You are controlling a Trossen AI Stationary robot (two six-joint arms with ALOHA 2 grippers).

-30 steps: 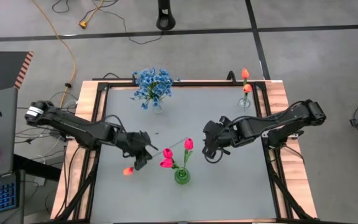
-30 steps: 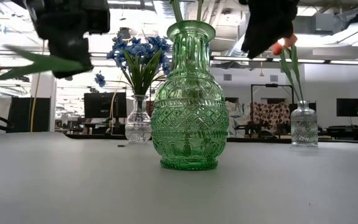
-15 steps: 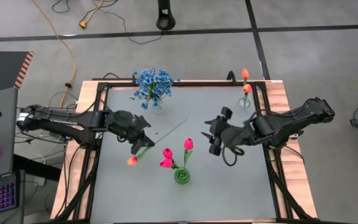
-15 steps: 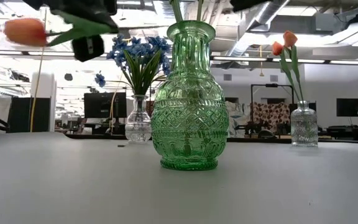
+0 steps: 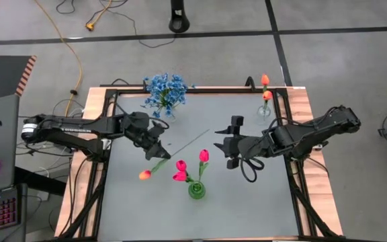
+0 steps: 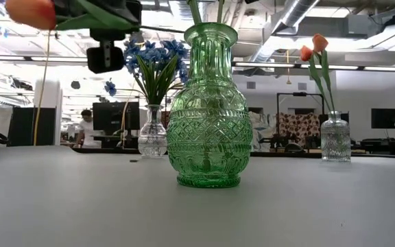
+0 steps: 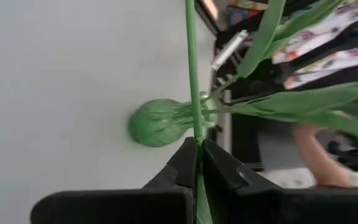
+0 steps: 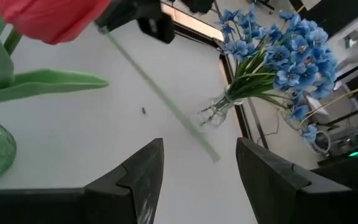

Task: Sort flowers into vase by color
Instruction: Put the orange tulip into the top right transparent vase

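My left gripper (image 5: 154, 145) is shut on an orange tulip, whose blossom (image 5: 144, 174) points to the near left and whose stem tip (image 5: 207, 132) points to the far right. In the low view the blossom (image 6: 29, 12) is high above the table. My right gripper (image 5: 230, 142) is open beside the stem tip, touching nothing; its wrist view shows the stem (image 8: 160, 93) ahead of it. The green vase (image 5: 196, 190) stands near the table's near middle and holds three pink-red tulips (image 5: 181, 165). My left gripper pinches the orange tulip's green stem (image 7: 195, 132) between its two fingers, at a point nearer the blossom than the bare tip. The fingers lie across the stem. The tulip is lifted clear of the table and lies roughly level, with long leaves (image 7: 303, 102) spreading beside the hold.
A clear vase with blue flowers (image 5: 165, 94) stands at the far left of the table. A clear vase with two orange tulips (image 5: 265, 94) stands at the far right corner. The grey tabletop (image 5: 247, 195) is bare to the near right of the green vase.
My left gripper has risen and moved toward the far edge, carrying the orange tulip with it; in the low view the blossom has climbed from mid height to the top of the picture. My right gripper has also moved toward the far edge.
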